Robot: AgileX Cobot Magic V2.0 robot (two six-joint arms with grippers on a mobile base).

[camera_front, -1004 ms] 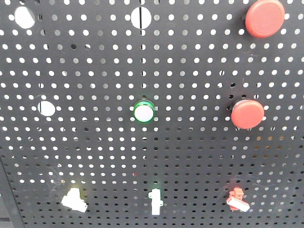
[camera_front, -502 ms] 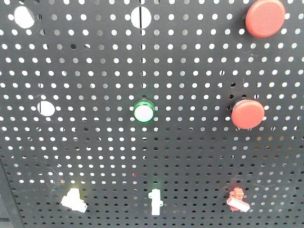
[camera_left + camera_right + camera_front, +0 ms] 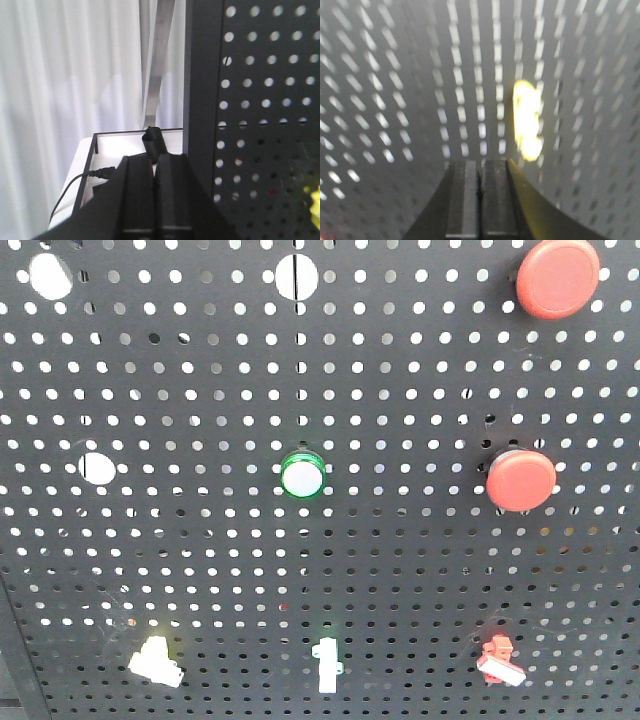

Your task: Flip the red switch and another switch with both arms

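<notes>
In the front view, the red switch (image 3: 498,660) sits at the bottom right of the black pegboard (image 3: 400,570), its white-tipped lever pointing down-right. Two white toggle switches share that bottom row, one at the left (image 3: 155,661) and one in the middle (image 3: 326,664). Neither gripper appears in the front view. In its wrist view my left gripper (image 3: 153,159) is shut with nothing held, beside the pegboard's left edge (image 3: 200,100). My right gripper (image 3: 480,162) is shut and empty close to the board, just below-left of a blurred, glowing yellow-white part (image 3: 527,120).
Two big round red push-buttons (image 3: 557,278) (image 3: 521,480) stand on the board's right side. A green-ringed button (image 3: 302,476) is in the middle. White curtains (image 3: 65,75) and a black-framed white table (image 3: 125,145) with a cable lie left of the board.
</notes>
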